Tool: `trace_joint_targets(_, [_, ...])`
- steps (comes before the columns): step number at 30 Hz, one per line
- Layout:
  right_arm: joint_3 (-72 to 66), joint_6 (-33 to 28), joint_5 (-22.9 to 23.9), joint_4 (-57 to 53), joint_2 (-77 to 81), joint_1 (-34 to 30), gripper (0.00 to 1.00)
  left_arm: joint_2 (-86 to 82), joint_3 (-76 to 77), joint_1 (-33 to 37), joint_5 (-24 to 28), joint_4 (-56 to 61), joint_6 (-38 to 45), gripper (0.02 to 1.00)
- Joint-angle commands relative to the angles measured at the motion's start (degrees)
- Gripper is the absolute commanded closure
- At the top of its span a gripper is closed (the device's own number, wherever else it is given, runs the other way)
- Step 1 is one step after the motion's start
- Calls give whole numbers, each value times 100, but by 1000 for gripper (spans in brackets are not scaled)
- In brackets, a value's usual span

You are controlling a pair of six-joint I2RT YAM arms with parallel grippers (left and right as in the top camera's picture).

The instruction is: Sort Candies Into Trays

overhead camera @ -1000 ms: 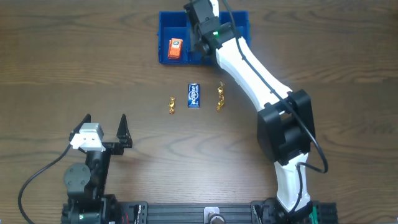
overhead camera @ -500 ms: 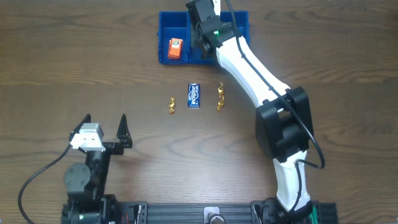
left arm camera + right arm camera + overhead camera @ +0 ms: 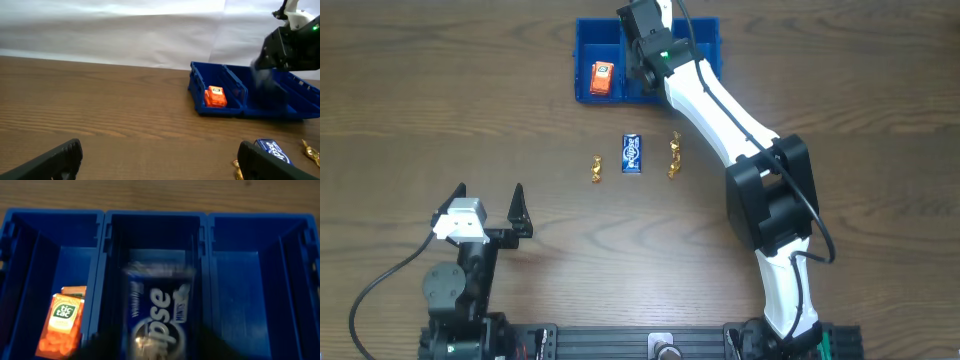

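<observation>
A blue tray (image 3: 705, 40) with three compartments side by side sits at the middle of the far edge of the worktop (image 3: 880, 100). An orange box (image 3: 602, 79) of candies lies in the compartment nearest the worktop's left edge. The compartment nearest the right edge holds nothing.

The right fingers (image 3: 261, 60) hang over the middle compartment. A blue pack (image 3: 157, 315) shows lengthwise within that compartment's walls, blurred. Whether the right fingers grip it or have let it go cannot be told.

Out on the middle of the worktop, well apart from the tray, a second blue pack (image 3: 633, 153) lies flat. It sits between two gold-wrapped candies, one (image 3: 597, 168) just beside it toward the left edge and the other (image 3: 674, 155) just beside it toward the right edge. None of the three touch.

The left fingers (image 3: 519, 200) sit toward the near left corner of the worktop, spread wide with nothing between them, pointing toward the far edge.
</observation>
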Motion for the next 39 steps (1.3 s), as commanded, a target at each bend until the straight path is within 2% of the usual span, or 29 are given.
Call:
trace_joint_targets(1, [140, 22, 79, 17, 48, -2, 20, -33, -68, 13, 227, -278, -68, 20])
trace_joint_targets(7, [140, -90, 57, -66, 48, 7, 3, -33, -68, 13, 227, -275, -68, 23])
trace_joint_targets(12, [140, 72, 9, -684, -118, 223, 3, -33, -68, 13, 227, -278, -68, 20])
trace_joint_targets(14, [140, 282, -225, -1250, -315, 382, 3, -33, -68, 13, 227, -275, -68, 20])
trace_joint_targets(19, [103, 957, -1191, -2608, -431, 656, 3, -33, -68, 13, 227, -275, -68, 20])
trace_joint_targets(20, [39, 973, -1239, -2706, -422, 708, 3, -33, -68, 13, 227, -275, -68, 20])
trace_joint_targets(25, [-483, 1429, -1261, -2721, -415, 927, 3, -33, -68, 13, 227, -275, -68, 23])
trace_joint_targets(31, [-1139, 1445, -1281, -2142, -398, 1012, 3, -33, -68, 13, 227, -275, -68, 20])
trace_joint_targets(39, [-1316, 1440, -1191, -1836, -203, 1014, 3, -33, -68, 13, 227, -275, -68, 20])
